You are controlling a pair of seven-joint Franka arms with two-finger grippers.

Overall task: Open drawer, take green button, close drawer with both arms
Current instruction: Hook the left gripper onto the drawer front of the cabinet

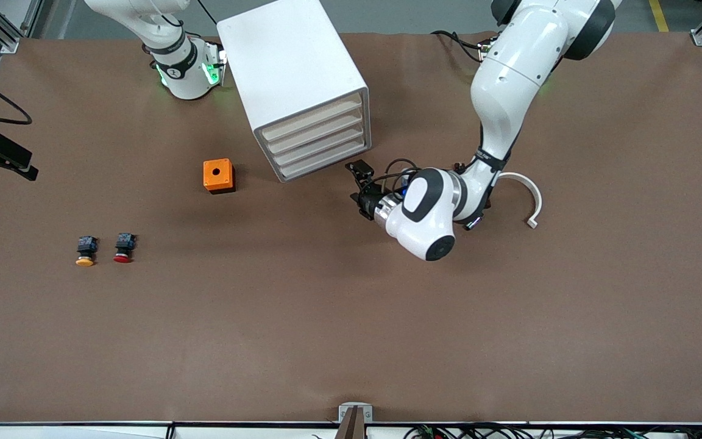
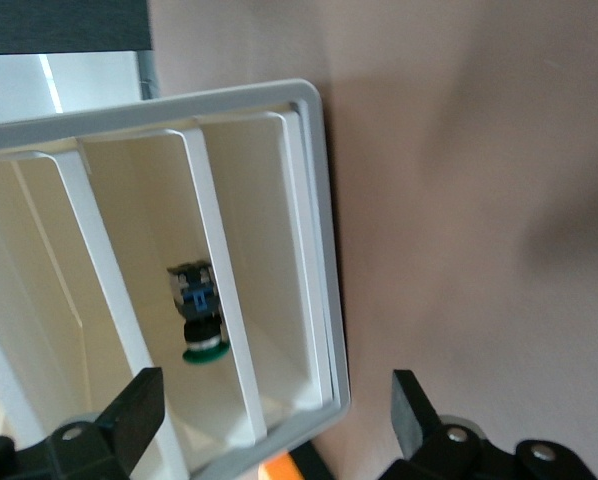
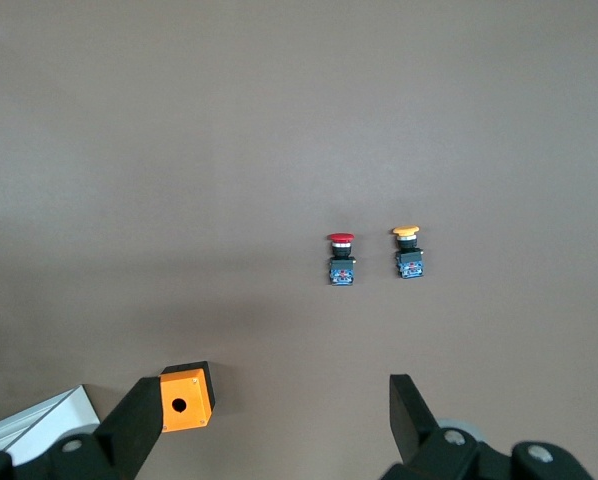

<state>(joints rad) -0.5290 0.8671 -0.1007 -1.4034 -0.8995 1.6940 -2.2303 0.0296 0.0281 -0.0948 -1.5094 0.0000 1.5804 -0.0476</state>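
The white cabinet (image 1: 290, 67) stands near the robots' bases, and all four beige drawers look pushed in. The lowest drawer (image 1: 323, 160) is shut. In the left wrist view the green-capped button (image 2: 201, 318) lies inside the cabinet (image 2: 319, 250), low down, seen through its front. My left gripper (image 1: 358, 186) is open and empty just in front of the lowest drawer, at the cabinet's corner toward the left arm's end; its fingers (image 2: 139, 405) stand wide apart. My right gripper (image 3: 274, 410) is open and empty, waiting high over the table by its base.
An orange box with a hole (image 1: 219, 175) sits beside the cabinet and shows in the right wrist view (image 3: 186, 396). The yellow-capped button (image 1: 86, 250) and the red-capped button (image 1: 124, 247) lie nearer the front camera, toward the right arm's end. A white curved piece (image 1: 527, 182) lies by the left arm.
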